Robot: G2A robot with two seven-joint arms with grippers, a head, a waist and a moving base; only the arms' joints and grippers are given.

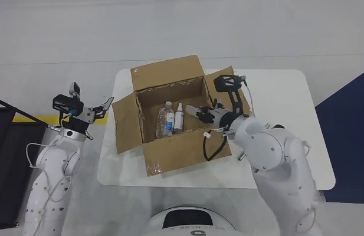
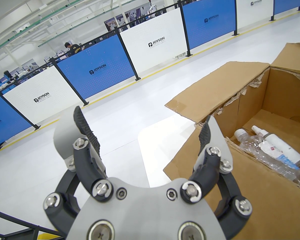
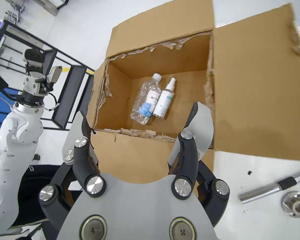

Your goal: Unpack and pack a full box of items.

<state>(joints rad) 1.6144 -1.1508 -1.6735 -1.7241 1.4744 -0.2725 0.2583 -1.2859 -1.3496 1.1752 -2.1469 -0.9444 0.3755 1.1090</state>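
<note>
An open cardboard box [image 1: 170, 154] stands on the white table [image 1: 276, 88] with all its flaps folded out. On its floor lie a clear plastic bottle [image 1: 164, 120] and a white spray bottle [image 1: 179, 117], side by side. In the right wrist view the clear bottle [image 3: 146, 101] and spray bottle [image 3: 165, 98] sit below my right gripper [image 3: 140, 116], which is open and empty above the box's near wall. From above, the right gripper [image 1: 194, 112] hangs over the box's right side. My left gripper [image 1: 92, 96] is open and empty, left of the box [image 2: 260, 201] and beyond the table edge.
A metal rod [image 3: 272, 186] and a small metal flange [image 3: 296, 204] lie on the table to the right of the box. A black frame [image 1: 5, 147] stands on the floor at the left. Bare table shows right of the box.
</note>
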